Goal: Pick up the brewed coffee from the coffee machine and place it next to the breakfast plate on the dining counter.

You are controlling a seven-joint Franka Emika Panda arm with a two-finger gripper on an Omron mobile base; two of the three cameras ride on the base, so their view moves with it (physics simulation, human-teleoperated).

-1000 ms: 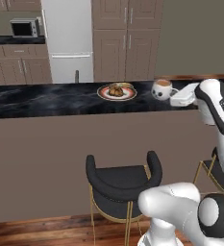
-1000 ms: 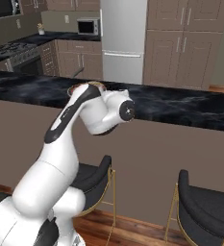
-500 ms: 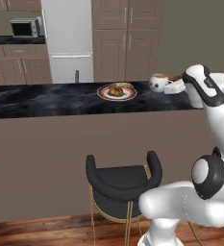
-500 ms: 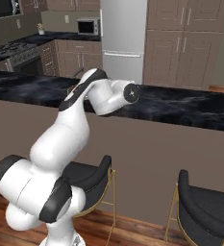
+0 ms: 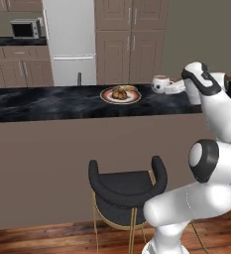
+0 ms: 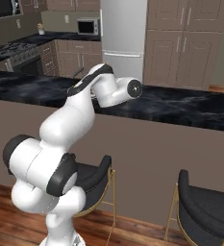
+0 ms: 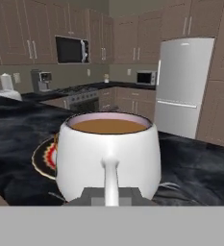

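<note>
Between the closed fingers of the gripper [image 7: 110,193], the cup [image 7: 108,153] is pinched by its handle, coffee level (none spilled, as far as shows). Just beyond it lies the plate [image 5: 120,95] on the counter [image 5: 42,101]. Placing step: next, lower the cup beside the plate, then release.

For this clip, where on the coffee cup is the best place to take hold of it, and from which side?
By the side handle of the coffee cup, coming level from the side away from the breakfast plate. The handle juts toward the gripper, narrow enough for the fingers, and the cup stands upright and full, so a level grip avoids spilling.
</note>
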